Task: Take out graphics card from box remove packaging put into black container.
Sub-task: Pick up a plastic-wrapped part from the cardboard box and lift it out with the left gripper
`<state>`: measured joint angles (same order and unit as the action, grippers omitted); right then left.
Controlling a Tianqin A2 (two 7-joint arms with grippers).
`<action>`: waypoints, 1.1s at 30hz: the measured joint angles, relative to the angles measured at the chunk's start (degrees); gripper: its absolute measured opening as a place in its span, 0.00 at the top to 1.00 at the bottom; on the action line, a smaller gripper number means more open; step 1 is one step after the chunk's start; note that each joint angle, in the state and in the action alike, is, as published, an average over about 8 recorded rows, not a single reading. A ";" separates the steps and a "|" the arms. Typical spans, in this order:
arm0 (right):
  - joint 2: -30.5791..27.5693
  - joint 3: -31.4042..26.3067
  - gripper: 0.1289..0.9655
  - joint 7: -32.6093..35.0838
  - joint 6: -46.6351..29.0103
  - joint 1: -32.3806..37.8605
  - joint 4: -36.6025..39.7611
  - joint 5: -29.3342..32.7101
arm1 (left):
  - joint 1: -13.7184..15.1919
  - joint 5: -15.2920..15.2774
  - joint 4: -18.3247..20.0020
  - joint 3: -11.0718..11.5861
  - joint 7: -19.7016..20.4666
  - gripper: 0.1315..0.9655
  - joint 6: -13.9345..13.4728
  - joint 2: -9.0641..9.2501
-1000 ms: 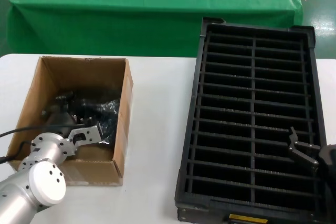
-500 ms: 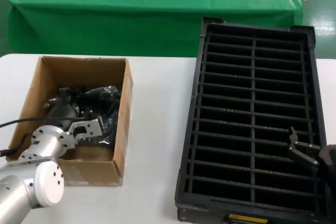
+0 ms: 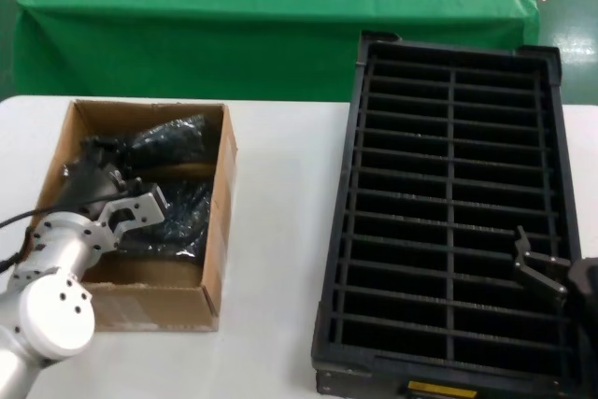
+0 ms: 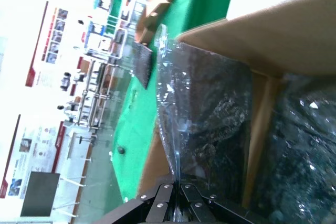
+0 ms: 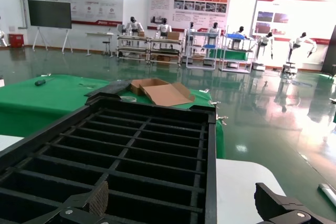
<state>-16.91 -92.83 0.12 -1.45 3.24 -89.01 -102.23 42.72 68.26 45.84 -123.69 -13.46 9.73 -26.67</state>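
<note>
A white tabletop, with a green-covered table behind it. On the tabletop, one black container on the robot's right, with two columns of thin slots and a yellow label at the near end. One brown box on the robot's left, well apart from the container. Inside the box, shiny crinkly bags, at least two, though hard to count for sure. Left gripper down inside the box, jaws closed on the edge of the packaging, one of those bags, lifted up and leaning on the far wall. Graphics card only a dark shape inside that clear bag, right above the jaws in the left wrist view; no bracket or ports to make out. Right gripper parked over the near right part of the black container, jaws wide open and holding nothing. Left wrist view: the pinch on the bag edge up close, not plain from the head view. Right wrist view: the open jaws and the empty slots, plus a big hall far behind.
</note>
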 joint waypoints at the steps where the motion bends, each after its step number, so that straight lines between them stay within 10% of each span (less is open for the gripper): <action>1: 0.00 0.00 0.00 0.00 0.00 0.00 0.00 0.00 | -1.12 0.25 1.75 2.36 -1.47 0.99 -0.91 0.10; 10: 0.00 0.00 0.00 0.00 0.00 0.00 0.00 0.00 | -10.03 -1.79 16.38 21.91 -9.24 0.99 -8.78 2.79; 18: 0.00 0.00 0.00 0.00 0.00 0.00 0.00 0.00 | -14.83 -3.35 25.97 32.55 -9.96 0.99 -13.17 4.69; 23: 0.00 0.00 0.00 0.00 0.00 0.00 0.00 0.00 | -16.13 -1.11 29.02 33.75 -8.34 0.99 -12.77 3.78; 33: 0.00 0.00 0.00 0.00 0.00 0.00 0.00 0.00 | -15.64 4.87 30.07 27.19 0.73 0.99 -2.97 -0.29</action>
<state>-16.91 -92.83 0.12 -1.45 3.24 -89.01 -102.23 27.08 73.13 75.92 -96.50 -12.73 6.76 -26.96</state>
